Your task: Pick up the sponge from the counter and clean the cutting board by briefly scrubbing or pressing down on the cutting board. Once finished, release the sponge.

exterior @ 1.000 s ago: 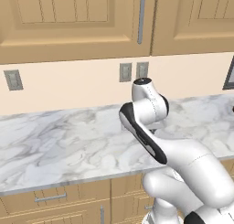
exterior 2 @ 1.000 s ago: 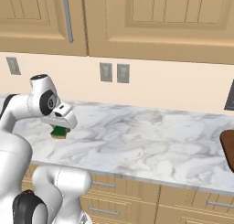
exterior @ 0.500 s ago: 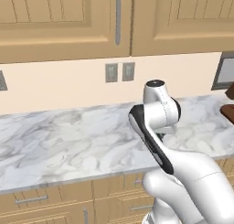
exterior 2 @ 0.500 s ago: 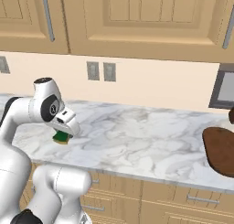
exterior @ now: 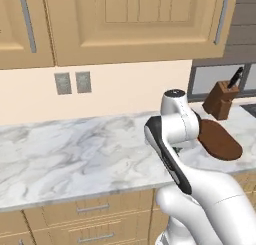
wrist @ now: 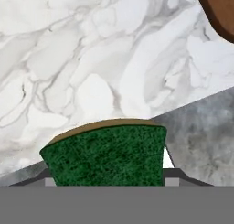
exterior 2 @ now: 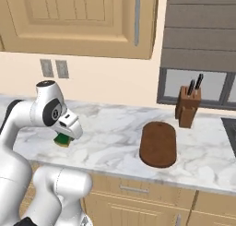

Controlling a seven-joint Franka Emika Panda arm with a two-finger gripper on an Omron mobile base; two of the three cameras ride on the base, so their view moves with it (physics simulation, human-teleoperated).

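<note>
My gripper (exterior 2: 63,137) is shut on the sponge (exterior 2: 60,140), holding it just above the white marble counter (exterior 2: 115,137) near the front edge. In the hand view the sponge (wrist: 107,157) shows its dark green face with a thin yellow-brown rim, and the fingertips show at either side of it. The dark brown oval cutting board (exterior 2: 159,144) lies flat on the counter well to the right of the gripper, apart from it. It also lies right of the arm in the left base view (exterior: 217,141), and its corner (wrist: 219,13) shows at the top right of the hand view.
An upright brown knife block (exterior 2: 186,110) with dark handles stands behind the board by the wall. Two wall outlets (exterior 2: 53,68) sit above the counter, and wooden cabinets (exterior 2: 83,17) hang overhead. Past the counter's front edge lies grey floor (wrist: 201,127).
The whole picture has shifted: the base drove to the right along the counter. The cutting board and knife block came into view. The gripper stays shut on the sponge.
</note>
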